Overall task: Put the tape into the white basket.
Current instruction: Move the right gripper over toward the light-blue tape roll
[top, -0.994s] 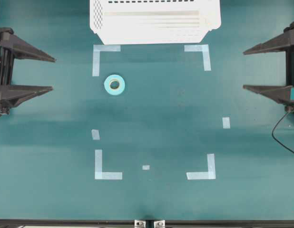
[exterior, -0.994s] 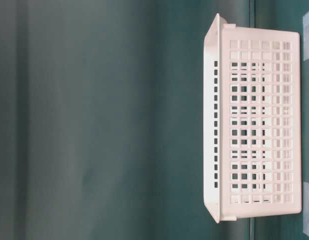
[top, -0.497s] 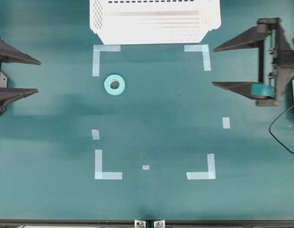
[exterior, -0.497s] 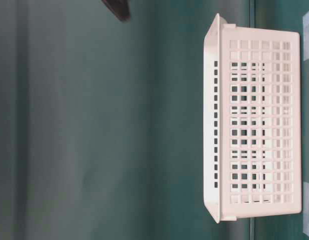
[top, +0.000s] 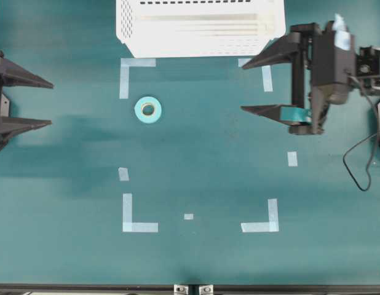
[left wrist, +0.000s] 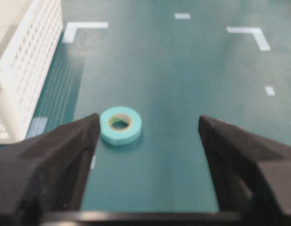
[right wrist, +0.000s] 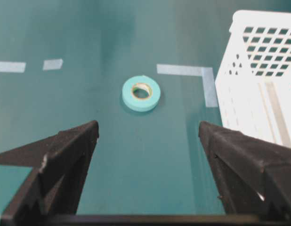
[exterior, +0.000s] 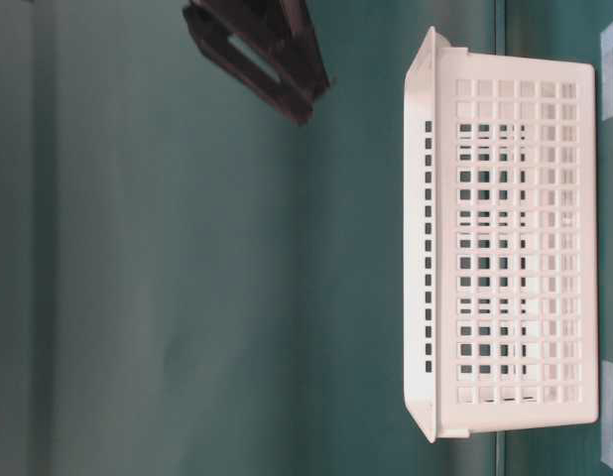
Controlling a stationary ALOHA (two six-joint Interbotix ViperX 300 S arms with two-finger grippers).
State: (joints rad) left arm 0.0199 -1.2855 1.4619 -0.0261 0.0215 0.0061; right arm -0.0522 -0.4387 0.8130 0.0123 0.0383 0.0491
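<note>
At the far left edge of the overhead view the left gripper point(top: 45, 102) reaches in over the teal table point(top: 202, 178), its two dark fingers point(top: 24, 75) spread with clear table between them and nothing held; its own wrist camera shows the same gap, released.

To its right, well apart from it, lies the tape point(top: 148, 110). It is a small round roll of light turquoise with a pale cardboard ring lining its central hole, and its outer band is smooth and even in colour. It lies flat on one face, so the hole opens straight upward and the roll's axis stands vertical; being round, it has no long axis across the table. It sits inside the rectangle marked by pale tape corner marks point(top: 136, 62), near the far-left corner, just right of that mark's long leg. Neither gripper touches it.

Farther back, the white basket point(top: 199, 27) stands at the far edge of the table, a large rectangular tub with rows of small holes in its walls and ribs along its floor. Its long side runs left to right, and the tape is on the table in front of it, clearly outside it.

On the right, the right gripper point(top: 245, 86) hovers near the far-right corner mark, fingers point(top: 273, 55) parted wide and empty, pointing left toward the tape. A black cable point(top: 356, 160) trails at the right edge.
</note>
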